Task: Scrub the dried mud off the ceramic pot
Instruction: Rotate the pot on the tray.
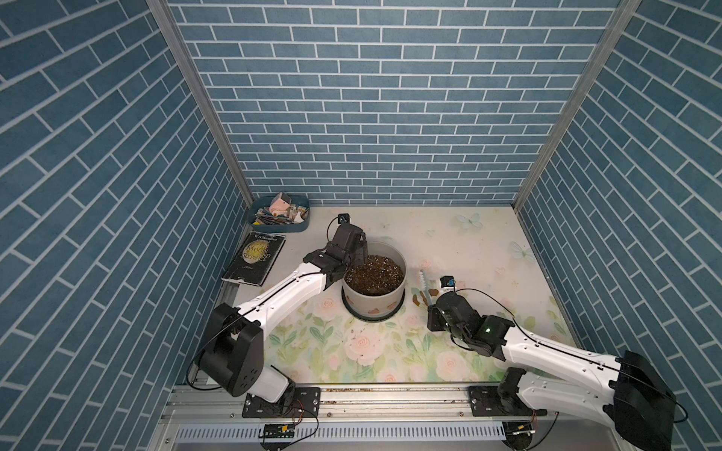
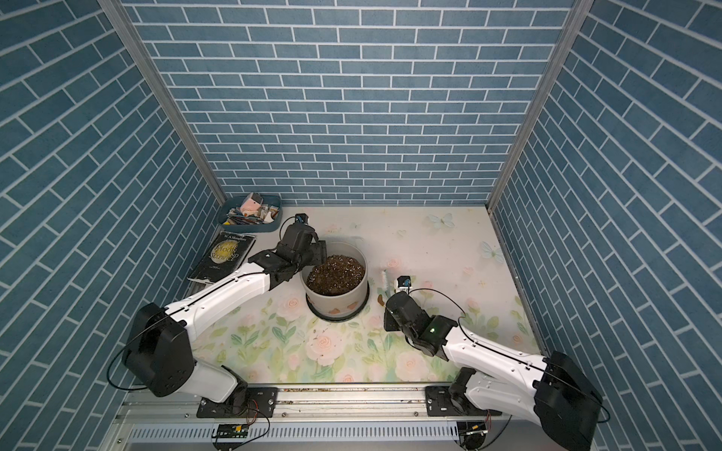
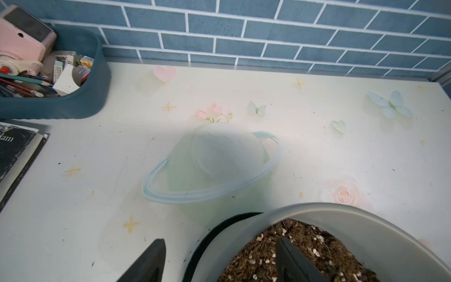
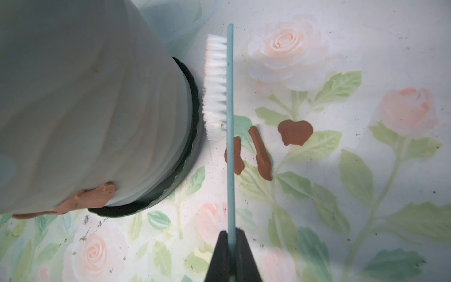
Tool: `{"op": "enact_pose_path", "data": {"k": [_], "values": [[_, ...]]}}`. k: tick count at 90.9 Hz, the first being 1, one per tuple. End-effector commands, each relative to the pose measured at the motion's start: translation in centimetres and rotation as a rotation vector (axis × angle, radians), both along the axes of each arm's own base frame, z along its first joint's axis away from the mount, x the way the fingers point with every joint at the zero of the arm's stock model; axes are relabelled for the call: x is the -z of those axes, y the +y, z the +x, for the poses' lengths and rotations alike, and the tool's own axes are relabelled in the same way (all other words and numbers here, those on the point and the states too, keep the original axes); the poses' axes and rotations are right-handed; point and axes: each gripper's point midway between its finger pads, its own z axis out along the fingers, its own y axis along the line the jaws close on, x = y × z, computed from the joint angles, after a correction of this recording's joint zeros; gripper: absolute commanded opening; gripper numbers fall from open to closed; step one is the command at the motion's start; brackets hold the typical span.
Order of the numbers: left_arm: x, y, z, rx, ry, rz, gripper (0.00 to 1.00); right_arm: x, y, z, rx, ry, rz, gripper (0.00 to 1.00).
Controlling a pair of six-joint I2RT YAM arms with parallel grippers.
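Observation:
The light-grey ceramic pot (image 1: 373, 291) (image 2: 336, 296) stands on a black saucer mid-table, filled with dark soil. Reddish-brown dried mud (image 1: 373, 311) (image 4: 95, 195) sticks low on its front wall, and three loose flakes (image 4: 295, 133) lie on the mat to its right. My left gripper (image 1: 361, 250) (image 3: 220, 240) is open and straddles the pot's far-left rim: one finger over the soil, one outside. My right gripper (image 1: 429, 308) (image 4: 231, 233) is shut on the blue handle of a white-bristled brush (image 4: 229, 97) (image 1: 422, 278). The bristles face the pot, just clear of the saucer.
A blue tray (image 1: 279, 228) (image 3: 80, 105) of clutter sits in the back left corner. A dark book (image 1: 256, 257) lies in front of it, close to my left arm. Blue brick walls close in three sides. Soil crumbs speckle the floral mat.

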Motion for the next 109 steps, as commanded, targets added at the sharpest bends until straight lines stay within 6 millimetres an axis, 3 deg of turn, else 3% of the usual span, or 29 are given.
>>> {"op": "enact_pose_path", "data": {"k": [1, 9, 39, 62, 79, 92, 109], "values": [[-0.2, 0.3, 0.7, 0.001, -0.008, 0.016, 0.73, -0.8, 0.7, 0.0, 0.012, -0.010, 0.083, 0.00], [0.4, 0.9, 0.8, -0.017, 0.012, 0.027, 0.65, -0.7, 0.7, 0.0, 0.012, -0.008, 0.092, 0.00], [1.2, 3.2, -1.0, -0.069, 0.044, 0.074, 0.20, -0.4, 0.8, -0.2, 0.017, 0.000, 0.118, 0.00], [-0.1, 5.1, -3.5, -0.079, 0.033, 0.092, 0.03, -0.2, 0.6, -0.3, 0.032, 0.006, 0.126, 0.00], [-0.2, 4.8, -5.4, -0.041, 0.048, 0.022, 0.04, 0.3, 0.8, -0.5, 0.025, 0.022, 0.142, 0.00], [0.3, 2.9, -5.8, 0.013, 0.060, -0.092, 0.21, 0.5, 1.3, -0.9, 0.008, 0.026, 0.146, 0.00], [-0.1, 2.5, -4.1, -0.018, 0.046, -0.085, 0.42, 0.6, 1.6, -1.2, 0.006, 0.023, 0.134, 0.00]]}}
